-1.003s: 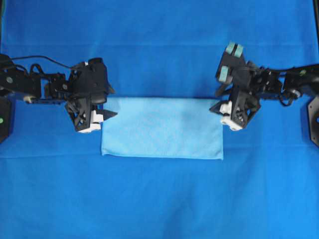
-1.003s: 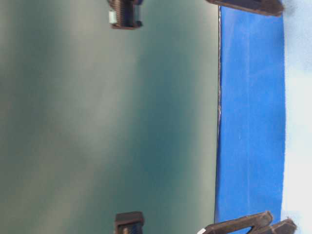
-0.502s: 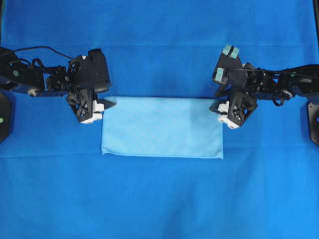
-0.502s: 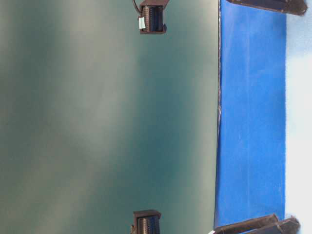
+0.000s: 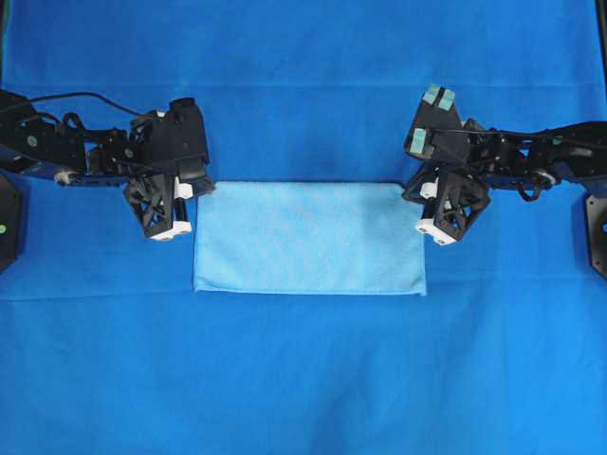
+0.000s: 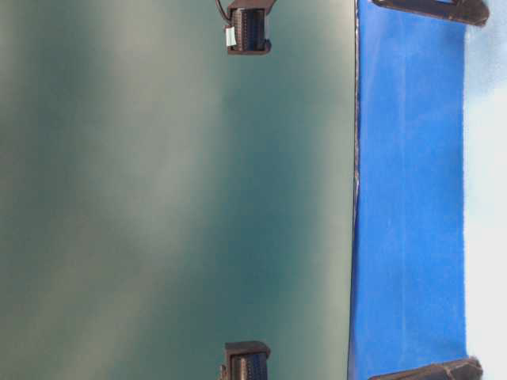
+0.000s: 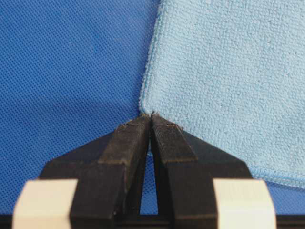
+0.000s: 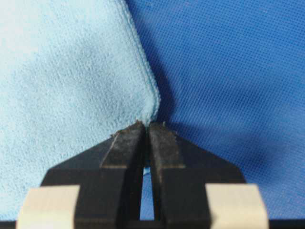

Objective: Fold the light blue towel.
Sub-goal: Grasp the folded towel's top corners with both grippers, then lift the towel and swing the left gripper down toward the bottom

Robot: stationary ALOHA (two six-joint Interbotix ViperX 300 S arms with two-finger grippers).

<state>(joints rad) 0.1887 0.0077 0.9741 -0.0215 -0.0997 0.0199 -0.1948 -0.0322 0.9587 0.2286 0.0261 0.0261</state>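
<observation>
The light blue towel (image 5: 308,237) lies flat as a wide rectangle in the middle of the overhead view. My left gripper (image 5: 194,192) is at its far left corner. In the left wrist view the black fingertips (image 7: 151,116) meet, shut on that corner of the towel (image 7: 228,71). My right gripper (image 5: 413,194) is at the far right corner. In the right wrist view its tips (image 8: 145,125) are shut on the corner, and the towel (image 8: 66,81) puckers up slightly into them.
A large royal-blue sheet (image 5: 303,379) covers the whole table under the towel. Both arms reach in from the sides, with black mounts at the left edge (image 5: 8,227) and right edge (image 5: 597,227). The table-level view shows the sheet (image 6: 408,198) against a green wall.
Both grippers stood open at the towel's far corners before; now both have closed on those corners. The arms have barely shifted and the towel lies as before.
</observation>
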